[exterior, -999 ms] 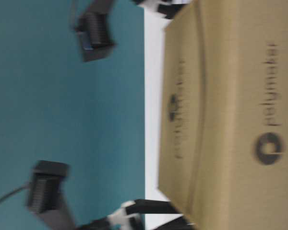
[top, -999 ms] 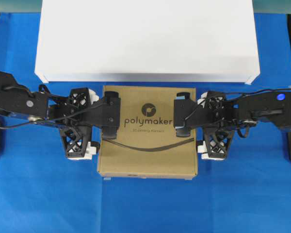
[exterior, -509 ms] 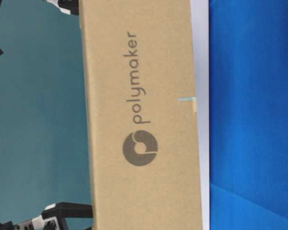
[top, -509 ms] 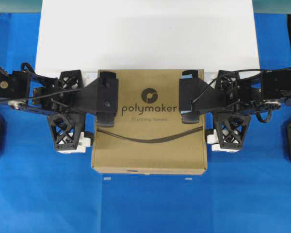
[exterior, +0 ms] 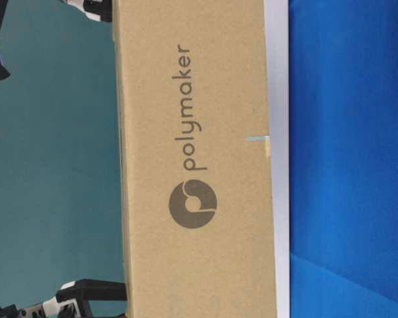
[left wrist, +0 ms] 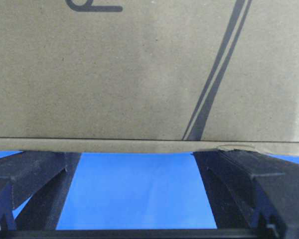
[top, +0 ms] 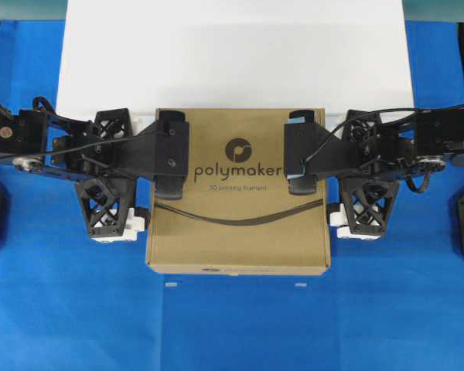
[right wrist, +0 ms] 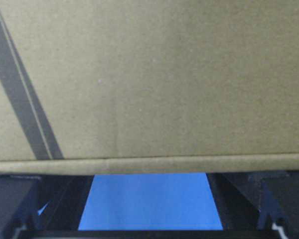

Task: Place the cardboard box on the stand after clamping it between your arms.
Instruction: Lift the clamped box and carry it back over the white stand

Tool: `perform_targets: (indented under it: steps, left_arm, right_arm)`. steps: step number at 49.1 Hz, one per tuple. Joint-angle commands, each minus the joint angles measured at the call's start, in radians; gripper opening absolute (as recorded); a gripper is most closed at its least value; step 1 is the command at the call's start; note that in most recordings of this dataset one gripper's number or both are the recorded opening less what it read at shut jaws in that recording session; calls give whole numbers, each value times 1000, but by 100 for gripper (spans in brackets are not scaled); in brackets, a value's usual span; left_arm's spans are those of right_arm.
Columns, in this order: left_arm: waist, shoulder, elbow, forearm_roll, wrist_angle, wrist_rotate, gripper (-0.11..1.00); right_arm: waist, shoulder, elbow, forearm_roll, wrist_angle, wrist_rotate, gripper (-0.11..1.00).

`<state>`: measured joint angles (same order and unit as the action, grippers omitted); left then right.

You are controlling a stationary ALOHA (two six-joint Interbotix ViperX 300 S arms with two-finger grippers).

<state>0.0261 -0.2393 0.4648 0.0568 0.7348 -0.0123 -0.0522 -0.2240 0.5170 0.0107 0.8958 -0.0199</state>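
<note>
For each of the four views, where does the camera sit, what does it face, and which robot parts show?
Overhead: looks straight down on cardboard box, stand, left gripper, right gripper.
Table-level: low, sideways image, faces the box's logo side; gripper parts at the edge.
Left wrist: behind open jaws, faces the box's top above blue cloth.
Right wrist: mirrors it.
All views share the box.

Both pincers [top: 112, 176] [top: 365, 174] spread wide
</note>
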Motion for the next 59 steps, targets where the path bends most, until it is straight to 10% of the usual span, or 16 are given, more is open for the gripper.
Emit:
perform_targets:
  steps: [1,17,59]
  left_arm:
    - [8,-11,-98,-2,-37,-26,87]
    - [80,6,-129,-2,-37,28,88]
    - [337,143,-253,-3,-25,230,87]
  right_arm:
    - [-9,-3,-77,5,-49,9,99]
    - [-58,20,-83,6,-77,-18,99]
    - [-362,163,-255,106,-89,-367,99]
